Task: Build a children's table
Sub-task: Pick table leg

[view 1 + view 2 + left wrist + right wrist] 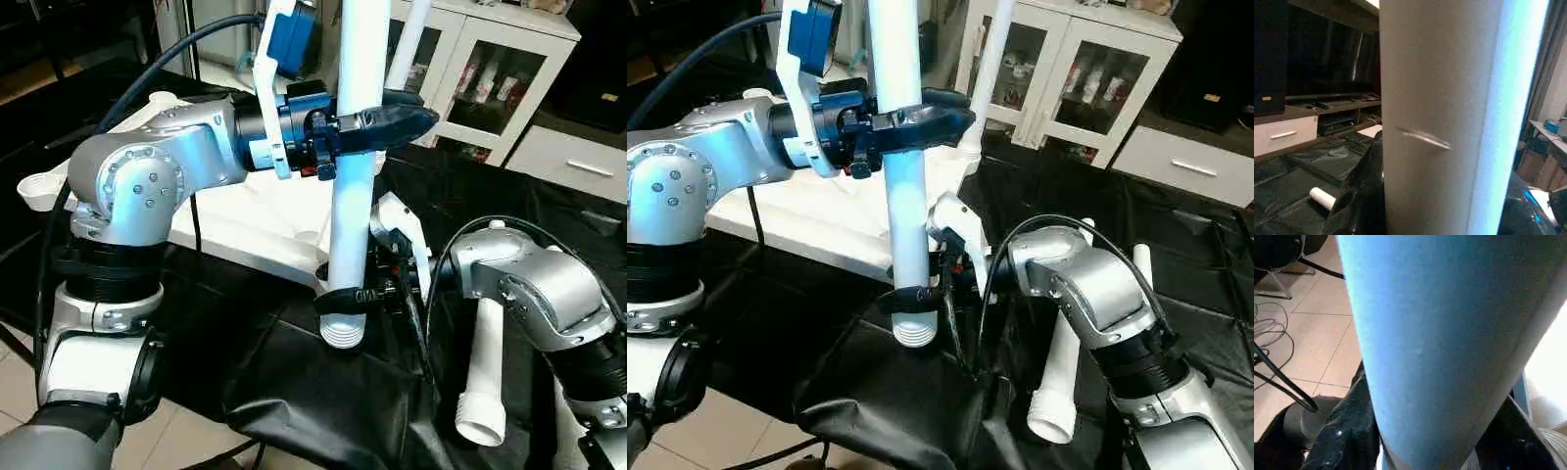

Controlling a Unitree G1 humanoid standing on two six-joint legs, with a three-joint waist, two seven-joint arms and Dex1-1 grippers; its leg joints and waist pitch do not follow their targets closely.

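At the middle of the scene a long tapered white plastic tube leg (355, 147) stands upright, its ribbed threaded end (343, 333) pointing down just above the black sheet (323, 401) that covers the surface. Higher up, the left gripper (377, 127) has its black jaws closed around the leg from the left side. Near the ribbed end, the right gripper (345, 297) has its black jaws wrapped around the leg, though how firmly they press cannot be told. Behind and to the left of the held leg lies the white plastic rectangular table top (245, 220), with a round corner socket (34, 186) at its far left. To the right, a second white tube leg (482, 387) lies on the black sheet under the right silver forearm (534, 284). Farther back a third white leg (409, 44) rises in front of a white glass-door cabinet (500, 73).
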